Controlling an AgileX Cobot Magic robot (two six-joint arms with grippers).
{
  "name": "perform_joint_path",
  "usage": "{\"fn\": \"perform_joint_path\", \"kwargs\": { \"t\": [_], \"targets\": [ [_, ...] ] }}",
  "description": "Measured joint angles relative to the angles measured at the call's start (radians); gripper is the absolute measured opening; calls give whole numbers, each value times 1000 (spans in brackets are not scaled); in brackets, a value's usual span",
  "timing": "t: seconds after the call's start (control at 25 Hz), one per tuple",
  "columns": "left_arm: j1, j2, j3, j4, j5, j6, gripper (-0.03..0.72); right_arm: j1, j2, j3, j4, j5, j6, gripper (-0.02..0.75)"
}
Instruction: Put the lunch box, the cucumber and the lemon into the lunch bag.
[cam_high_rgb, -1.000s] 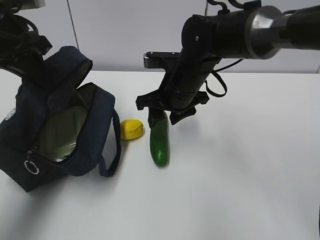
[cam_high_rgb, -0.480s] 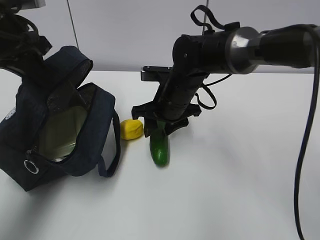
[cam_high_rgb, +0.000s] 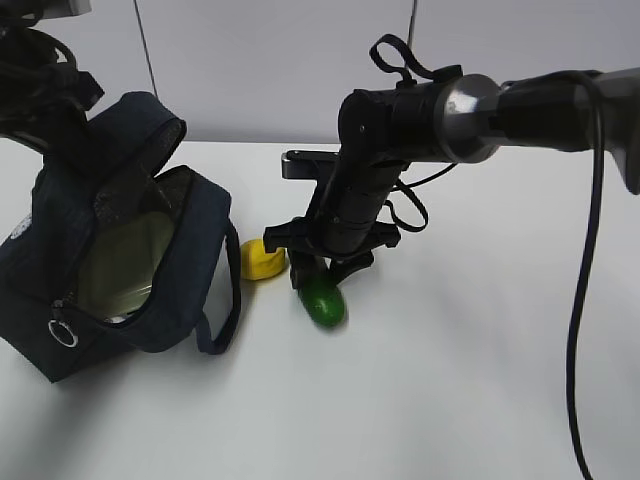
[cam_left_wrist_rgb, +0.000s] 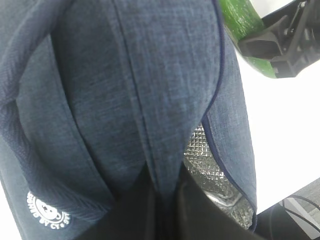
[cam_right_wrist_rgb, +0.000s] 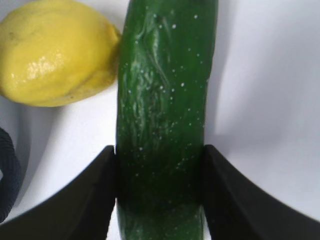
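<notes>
The navy lunch bag (cam_high_rgb: 40, 240) lies tipped on the table's left with its top open. The sage-green lid of the lunch box (cam_high_rgb: 125, 265) shows inside it. My left gripper (cam_left_wrist_rgb: 162, 210) is shut on a fold of the lunch bag's (cam_left_wrist_rgb: 125, 90) fabric and holds the flap up. The yellow lemon (cam_high_rgb: 260, 262) lies beside the bag, touching the dark green cucumber (cam_high_rgb: 325, 300). My right gripper (cam_high_rgb: 318, 268) is down over the cucumber's far half. In the right wrist view both fingers of this gripper (cam_right_wrist_rgb: 160, 195) press the sides of the cucumber (cam_right_wrist_rgb: 162, 100), with the lemon (cam_right_wrist_rgb: 55, 52) to its left.
A loop handle (cam_high_rgb: 222, 320) of the bag hangs on the table between the bag and the lemon. The silver lining (cam_left_wrist_rgb: 210, 165) shows inside the bag's mouth. White table (cam_high_rgb: 480, 380) stretches to the right and front. A black cable (cam_high_rgb: 590, 300) hangs at the right.
The right arm has dropped lower over the cucumber and its fingers have closed in against the cucumber's sides. The cucumber's near end has shifted a little. The left gripper and bag have not moved.
</notes>
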Motion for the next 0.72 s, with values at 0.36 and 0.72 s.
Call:
{"fn": "perform_joint_path", "kwargs": {
  "t": [0.36, 0.72],
  "targets": [
    [0, 0, 0, 0, 0, 2, 2, 2, 0, -10, -4, 21, 2, 300],
    [0, 0, 0, 0, 0, 2, 2, 2, -26, -129, -40, 174, -4, 283]
  ]
}}
